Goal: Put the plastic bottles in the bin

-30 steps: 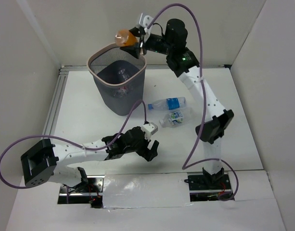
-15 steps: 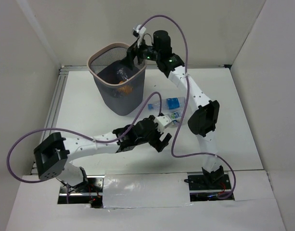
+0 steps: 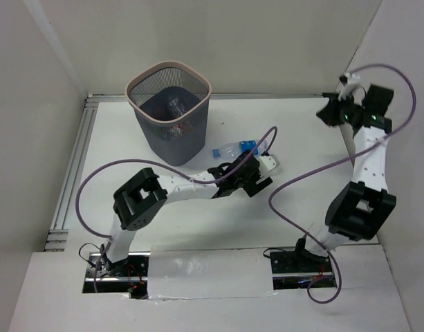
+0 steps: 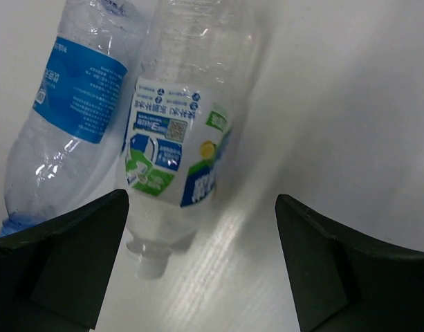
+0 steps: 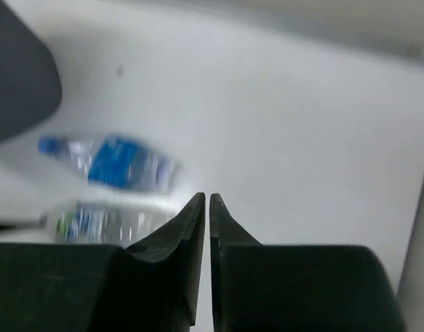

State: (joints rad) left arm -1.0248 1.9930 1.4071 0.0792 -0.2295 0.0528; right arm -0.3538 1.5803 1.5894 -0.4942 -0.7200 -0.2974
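Two clear plastic bottles lie side by side on the white table to the right of the bin (image 3: 132, 97). One has a blue label (image 3: 234, 147) (image 4: 73, 104). The other has a green-white label (image 4: 184, 131). My left gripper (image 3: 255, 180) (image 4: 201, 256) hovers low over them, open. In the left wrist view its dark fingers (image 4: 59, 266) stand wide apart and the green-white bottle's cap end lies between them. In the top view this gripper covers that bottle. My right gripper (image 3: 330, 111) (image 5: 206, 199) is raised at the far right, shut and empty. Another clear bottle (image 3: 173, 105) lies inside the bin.
The white back wall stands just behind the bin. Another white wall runs close along my right arm (image 3: 367, 152). A metal rail (image 3: 77, 152) lines the table's left edge. My left arm's purple cable (image 3: 128, 164) arcs over the table in front of the bin.
My right arm let the orange object drop into the bin, swung from the bin to the far right and shut. My left arm stretched rightward until its open gripper came over the bottles.
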